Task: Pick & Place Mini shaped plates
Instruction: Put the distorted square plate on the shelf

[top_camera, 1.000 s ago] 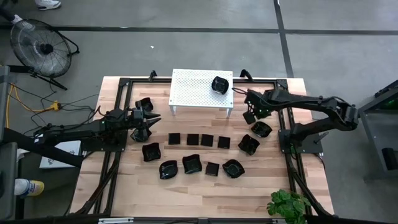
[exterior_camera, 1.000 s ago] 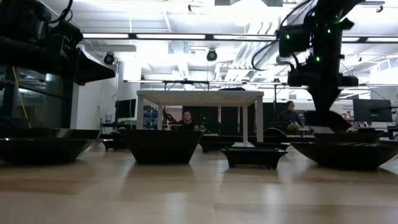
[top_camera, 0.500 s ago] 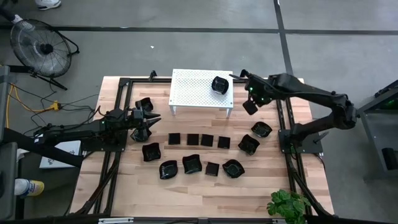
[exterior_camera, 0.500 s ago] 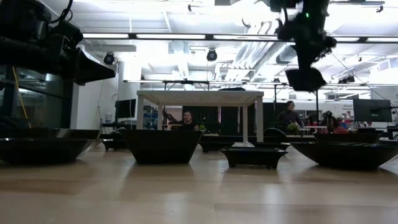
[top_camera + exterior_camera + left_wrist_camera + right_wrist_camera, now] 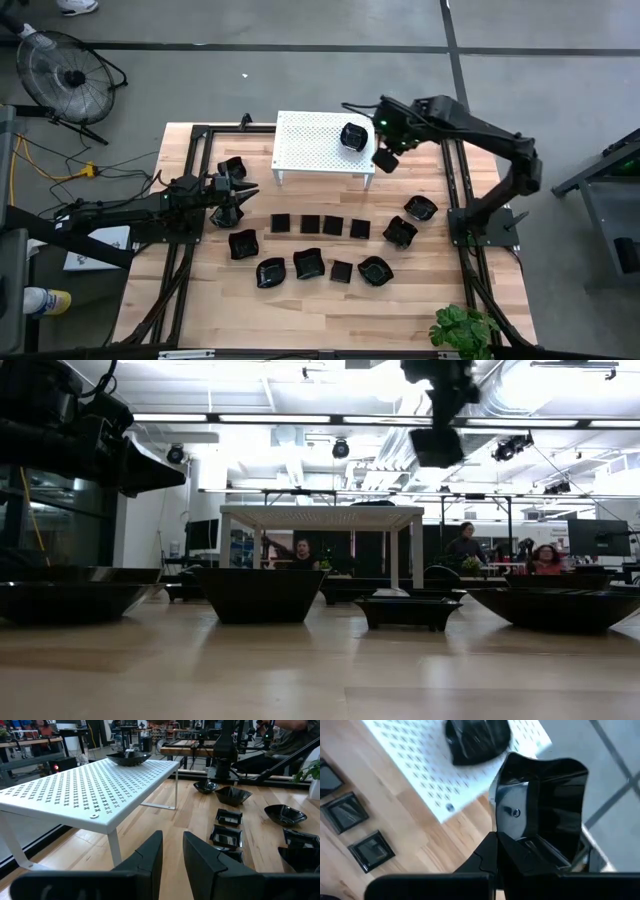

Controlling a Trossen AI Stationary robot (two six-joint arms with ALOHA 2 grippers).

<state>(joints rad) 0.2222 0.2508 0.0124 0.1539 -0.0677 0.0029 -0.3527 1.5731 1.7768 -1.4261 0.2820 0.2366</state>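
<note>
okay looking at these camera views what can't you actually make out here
- Held square plate: covers part of the right wrist view, hiding what is behind it.
- Wavy plate on the white stand: blurred in the right wrist view; only an edge-on sliver in the low view.
- Left gripper: its fingers' bases are cut off by the left wrist view's bottom edge.

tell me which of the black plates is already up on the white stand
The wavy-rimmed plate at the white perforated stand's right end, beside the right gripper, which is shut on a square plate. The rest lie on the wooden table.
</note>
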